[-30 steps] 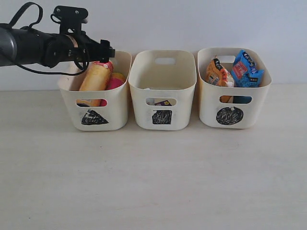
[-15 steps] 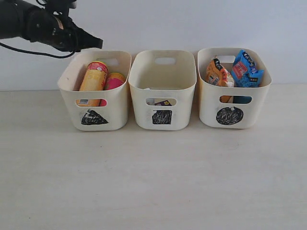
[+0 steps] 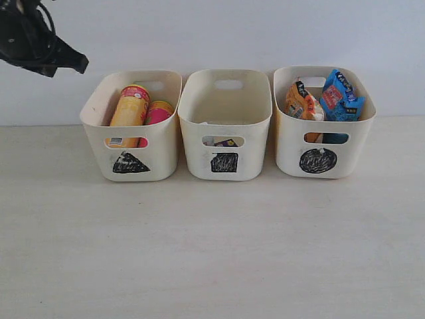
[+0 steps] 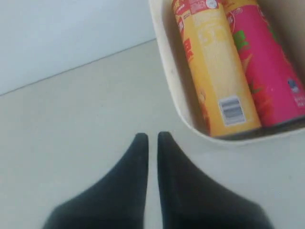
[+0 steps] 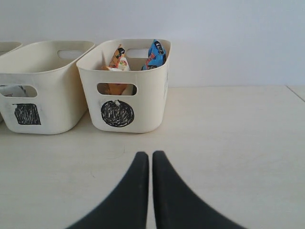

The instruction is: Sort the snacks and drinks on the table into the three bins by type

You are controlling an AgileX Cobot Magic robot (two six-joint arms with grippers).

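Observation:
Three cream bins stand in a row on the pale table (image 3: 212, 252). The left bin (image 3: 133, 166) holds the yellow-orange chip tube (image 3: 131, 109) and the pink chip tube (image 3: 158, 113); both also show in the left wrist view, the yellow-orange tube (image 4: 214, 67) beside the pink tube (image 4: 271, 67). The middle bin (image 3: 226, 113) shows a small dark box (image 3: 226, 142) through its slot. The right bin (image 3: 323, 159) holds the orange bag (image 3: 300, 101) and the blue bag (image 3: 340, 96). My left gripper (image 3: 78, 65) hangs shut and empty, up and left of the left bin. My right gripper (image 5: 151, 155) is shut over bare table.
A plain white wall runs behind the bins. In the right wrist view the right bin (image 5: 124, 117) and middle bin (image 5: 43, 114) stand ahead of the gripper, and the table edge (image 5: 295, 93) shows far off.
My left arm has drawn back up and to the left, away from over the left bin. The tubes in that bin lie as before.

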